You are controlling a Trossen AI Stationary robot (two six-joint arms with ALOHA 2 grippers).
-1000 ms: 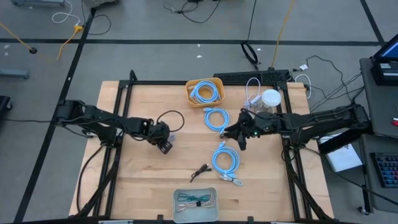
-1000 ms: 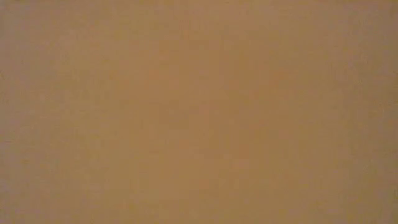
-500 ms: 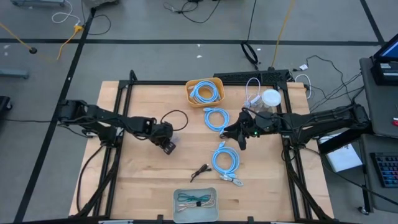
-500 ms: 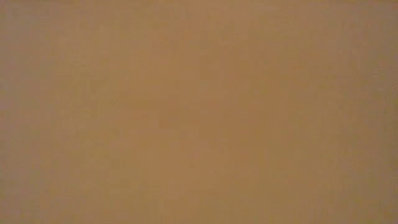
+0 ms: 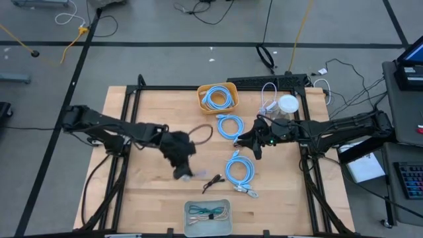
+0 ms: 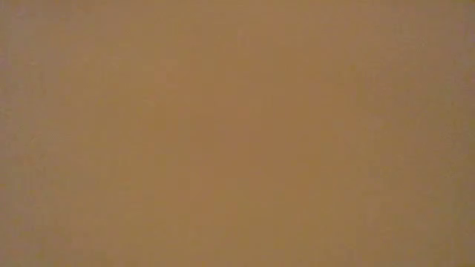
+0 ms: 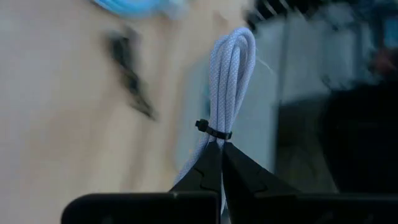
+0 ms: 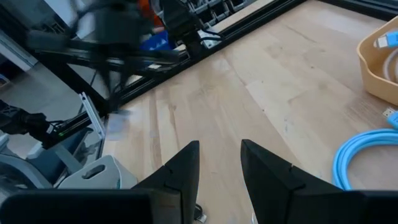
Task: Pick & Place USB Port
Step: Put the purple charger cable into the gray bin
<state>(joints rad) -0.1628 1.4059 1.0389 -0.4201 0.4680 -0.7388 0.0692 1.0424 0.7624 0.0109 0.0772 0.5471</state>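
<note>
My left gripper (image 5: 181, 166) is over the table's middle, left of a small black cable (image 5: 211, 182), and is shut on a pale braided cable bundle (image 7: 229, 81) bound by a black tie (image 7: 213, 131). The grey tray (image 5: 207, 213) with coiled cables sits at the near edge. My right gripper (image 5: 254, 144) is open and stands between two blue cable coils (image 5: 230, 125) (image 5: 239, 170) lying flat on the wood. In the right wrist view the right gripper (image 8: 220, 163) has bare wood ahead of it. The low view shows only a flat tan field. My left gripper pinches the pale cable bundle between its two shut fingers (image 7: 208, 168), just behind the black tie (image 7: 213, 131). The looped end (image 7: 239, 40) sticks out past the fingertips, along the fingers. In the high view the bundle (image 5: 186, 174) shows as a pale blur beyond the gripper, toward the near edge.
A yellow basket (image 5: 201, 100) with a blue coil stands at the far edge. A white round object (image 5: 287, 104) and a white cable (image 5: 268, 98) lie far right. Black frame rails (image 5: 125, 132) cross the table on both sides. Bare wood lies near left.
My left gripper has moved toward the table's right and near edge, toward the grey tray, turning its fingers toward the near edge. It has closed and carried the pale cable bundle along. The right arm has kept still.
</note>
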